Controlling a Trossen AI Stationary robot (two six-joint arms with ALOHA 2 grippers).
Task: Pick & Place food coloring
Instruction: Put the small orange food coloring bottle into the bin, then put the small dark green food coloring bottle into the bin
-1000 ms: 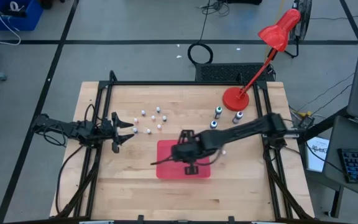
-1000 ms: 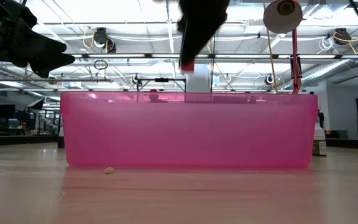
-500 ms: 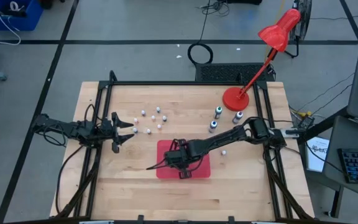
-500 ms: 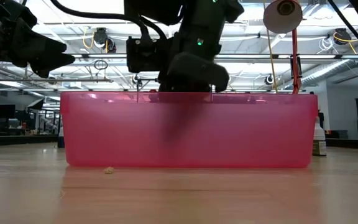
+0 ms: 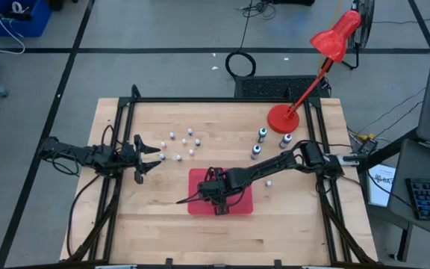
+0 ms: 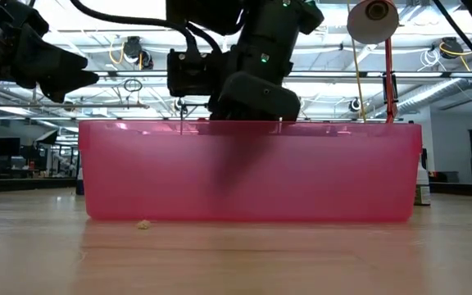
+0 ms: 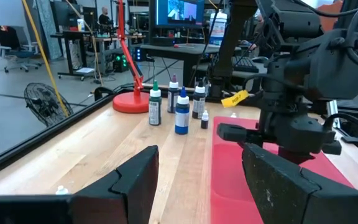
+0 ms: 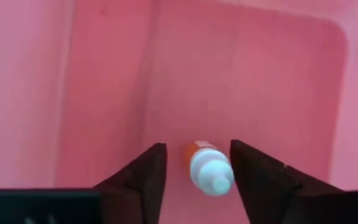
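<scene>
1. My right gripper (image 8: 194, 171) sits low in the red plastic bin (image 5: 198, 179), fingers parted around the small white-capped food coloring bottle (image 8: 207, 169), no longer pinching it.
2. I'd lift straight up so neither finger knocks it.
3. My left gripper (image 5: 155, 155) waits spread wide near the table's left edge.

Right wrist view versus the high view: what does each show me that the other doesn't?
Only the right wrist view shows a small white-capped bottle upright on the bin floor between the right gripper fingers, which stand apart from it. Only the high view shows the left gripper waiting open at the table's left, the scattered small bottles, and the darker bottles near the red lamp. Both show the red bin with the right gripper inside it.
</scene>
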